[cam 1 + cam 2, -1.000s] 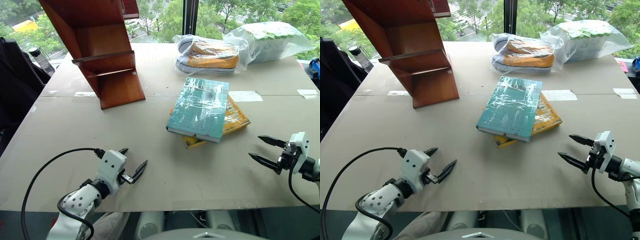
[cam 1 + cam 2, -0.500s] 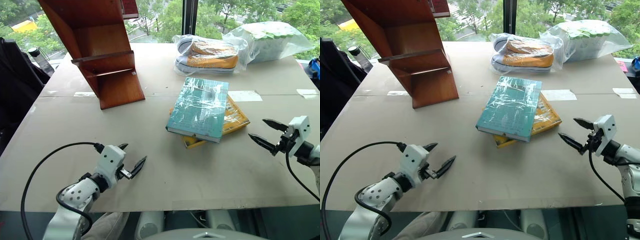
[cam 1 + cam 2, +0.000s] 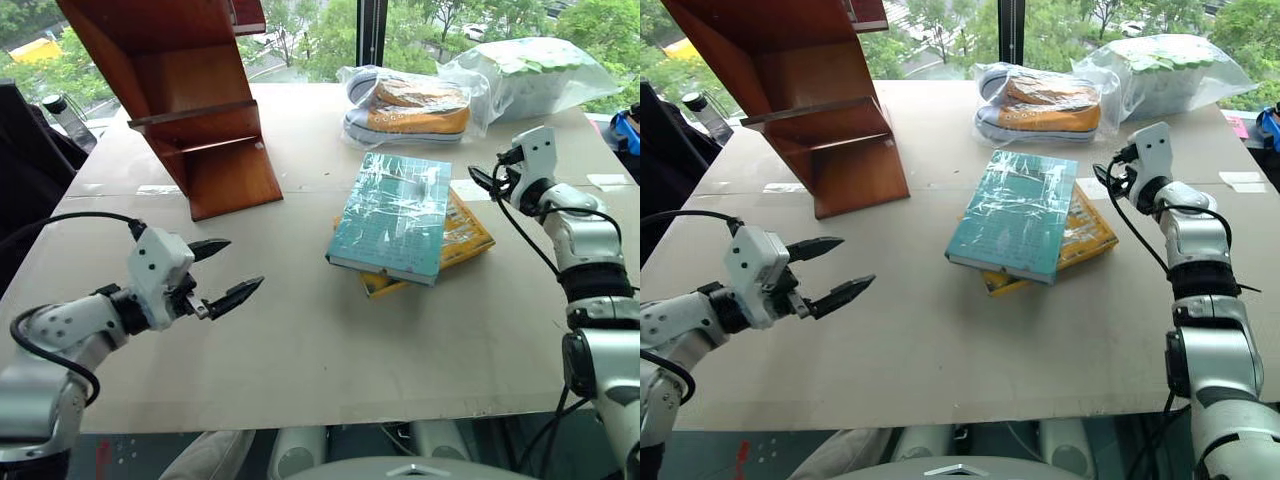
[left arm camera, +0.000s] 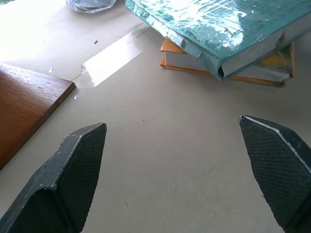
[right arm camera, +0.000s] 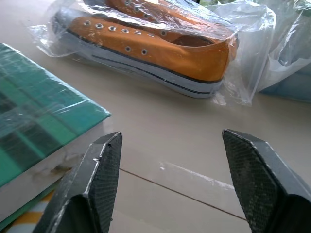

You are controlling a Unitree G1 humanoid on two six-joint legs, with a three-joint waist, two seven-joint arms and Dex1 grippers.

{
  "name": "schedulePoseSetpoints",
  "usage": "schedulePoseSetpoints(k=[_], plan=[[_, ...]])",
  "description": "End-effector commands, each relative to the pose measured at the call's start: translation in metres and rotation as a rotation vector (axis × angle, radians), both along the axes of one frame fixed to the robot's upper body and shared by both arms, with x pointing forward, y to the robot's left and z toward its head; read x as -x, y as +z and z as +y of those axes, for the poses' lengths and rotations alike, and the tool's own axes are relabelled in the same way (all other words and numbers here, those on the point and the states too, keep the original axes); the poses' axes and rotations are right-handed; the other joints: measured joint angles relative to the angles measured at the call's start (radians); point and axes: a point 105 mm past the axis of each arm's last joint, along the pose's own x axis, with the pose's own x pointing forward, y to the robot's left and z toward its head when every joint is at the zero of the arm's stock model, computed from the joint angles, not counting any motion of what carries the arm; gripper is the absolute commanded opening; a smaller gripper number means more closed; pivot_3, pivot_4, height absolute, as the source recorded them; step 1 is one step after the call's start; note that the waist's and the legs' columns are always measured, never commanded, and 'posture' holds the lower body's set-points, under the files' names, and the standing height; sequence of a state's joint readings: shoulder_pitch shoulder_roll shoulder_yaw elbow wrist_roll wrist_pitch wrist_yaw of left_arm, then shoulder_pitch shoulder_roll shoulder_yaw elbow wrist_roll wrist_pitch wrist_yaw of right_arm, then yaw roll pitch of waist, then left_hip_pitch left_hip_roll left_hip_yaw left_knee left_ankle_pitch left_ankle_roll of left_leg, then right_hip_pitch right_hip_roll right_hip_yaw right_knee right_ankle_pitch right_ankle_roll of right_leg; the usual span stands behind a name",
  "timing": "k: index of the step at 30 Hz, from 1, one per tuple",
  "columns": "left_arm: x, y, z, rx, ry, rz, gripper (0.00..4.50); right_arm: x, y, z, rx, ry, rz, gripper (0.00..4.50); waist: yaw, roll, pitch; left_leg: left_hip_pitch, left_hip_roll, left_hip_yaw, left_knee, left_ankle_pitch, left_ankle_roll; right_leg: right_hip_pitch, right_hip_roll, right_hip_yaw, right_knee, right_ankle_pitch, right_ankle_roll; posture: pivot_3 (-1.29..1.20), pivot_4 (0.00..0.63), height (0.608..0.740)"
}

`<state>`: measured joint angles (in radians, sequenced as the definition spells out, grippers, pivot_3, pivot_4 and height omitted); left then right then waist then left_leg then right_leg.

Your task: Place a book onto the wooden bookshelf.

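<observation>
The thick teal-green book (image 3: 392, 218) in glossy clear plastic wrap lies flat near the middle of the pale grey counter (image 3: 300, 340), resting on a yellow book (image 3: 468, 235) whose edge shows beneath it. The reddish-brown glossy wooden bookshelf (image 3: 190, 110) stands at about ten o'clock from the book, well apart from it. The left end effector (image 3: 228, 270) hovers above the counter at about eight o'clock from the book, its two black fingers spread wide and holding nothing. The right end effector (image 5: 170, 179) hangs just beside the book's far right corner, at about two o'clock from it, fingers parted and empty. Beyond it lies an orange sneaker (image 5: 160, 46) in a clear plastic bag.
</observation>
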<state>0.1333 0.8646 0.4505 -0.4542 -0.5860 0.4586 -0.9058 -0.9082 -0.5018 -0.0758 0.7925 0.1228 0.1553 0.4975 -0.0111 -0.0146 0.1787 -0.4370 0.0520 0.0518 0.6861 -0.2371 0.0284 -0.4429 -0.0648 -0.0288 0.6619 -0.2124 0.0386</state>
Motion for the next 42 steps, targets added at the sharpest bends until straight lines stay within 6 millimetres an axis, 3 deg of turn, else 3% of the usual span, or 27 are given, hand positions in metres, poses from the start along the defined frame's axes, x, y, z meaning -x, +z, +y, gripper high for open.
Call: schedulePoseSetpoints(k=[1, 4, 8, 16, 22, 27, 37, 42], plan=[[0.006, 0.022, 0.004, 0.024, -0.045, -0.010, 4.50, -0.012, 0.003, -0.003, 0.022, -0.050, -0.019, 1.39, -0.002, 0.000, 0.000, 0.000, 0.000, 0.000, 0.000, 0.000, 0.000, 0.000, 0.000, 0.000, 0.000, 0.000, 0.000, 0.00, 0.150, 0.693], [0.016, 0.029, 0.002, 0.062, -0.100, 0.036, 4.50, -0.017, 0.000, 0.003, 0.021, -0.056, 0.000, 0.04, -0.008, 0.000, 0.000, -0.001, 0.000, 0.001, 0.000, 0.000, 0.000, -0.001, 0.000, 0.001, 0.000, 0.001, 0.002, 0.00, 0.150, 0.693], [0.027, 0.036, 0.001, 0.091, -0.151, 0.095, 4.50, -0.020, -0.004, 0.013, 0.021, -0.024, 0.017, 0.04, -0.017, 0.000, 0.001, -0.001, 0.001, 0.002, -0.001, 0.000, 0.000, -0.003, 0.000, 0.001, 0.001, 0.002, 0.003, 0.00, 0.150, 0.693], [0.023, 0.038, 0.001, 0.077, -0.151, 0.084, 4.50, -0.018, -0.007, 0.049, 0.017, 0.153, 0.020, 0.04, -0.030, 0.000, 0.001, 0.000, 0.002, 0.002, -0.001, 0.001, -0.001, -0.003, 0.001, 0.001, 0.002, 0.003, 0.004, 0.00, 0.150, 0.693], [0.024, 0.036, 0.001, 0.067, -0.155, 0.094, 4.50, -0.006, -0.019, 0.083, 0.009, 0.378, 0.060, 0.04, -0.030, 0.000, 0.001, 0.000, 0.002, 0.002, -0.001, 0.001, -0.002, -0.003, 0.001, 0.001, 0.002, 0.003, 0.004, 0.00, 0.150, 0.693], [0.026, 0.035, 0.003, 0.064, -0.151, 0.100, 4.50, 0.006, -0.026, 0.096, -0.012, 0.514, 0.100, 0.04, -0.030, 0.000, 0.001, 0.000, 0.002, 0.002, -0.001, 0.001, -0.002, -0.003, 0.001, 0.001, 0.002, 0.003, 0.004, 0.00, 0.150, 0.693], [0.026, 0.029, 0.007, 0.061, -0.145, 0.122, 4.50, 0.029, -0.036, 0.114, -0.049, 0.721, 0.156, 0.04, -0.030, 0.000, 0.001, 0.000, 0.002, 0.002, -0.001, 0.001, -0.002, -0.003, 0.001, 0.001, 0.002, 0.003, 0.004, 0.00, 0.150, 0.693], [0.011, 0.012, 0.011, 0.079, -0.023, 0.156, 4.50, 0.026, -0.027, 0.093, -0.028, 0.628, 0.078, 0.04, -0.028, 0.000, 0.001, 0.001, 0.002, 0.002, -0.001, 0.002, -0.003, -0.002, 0.001, 0.001, 0.003, 0.003, 0.004, 0.00, 0.150, 0.693]])
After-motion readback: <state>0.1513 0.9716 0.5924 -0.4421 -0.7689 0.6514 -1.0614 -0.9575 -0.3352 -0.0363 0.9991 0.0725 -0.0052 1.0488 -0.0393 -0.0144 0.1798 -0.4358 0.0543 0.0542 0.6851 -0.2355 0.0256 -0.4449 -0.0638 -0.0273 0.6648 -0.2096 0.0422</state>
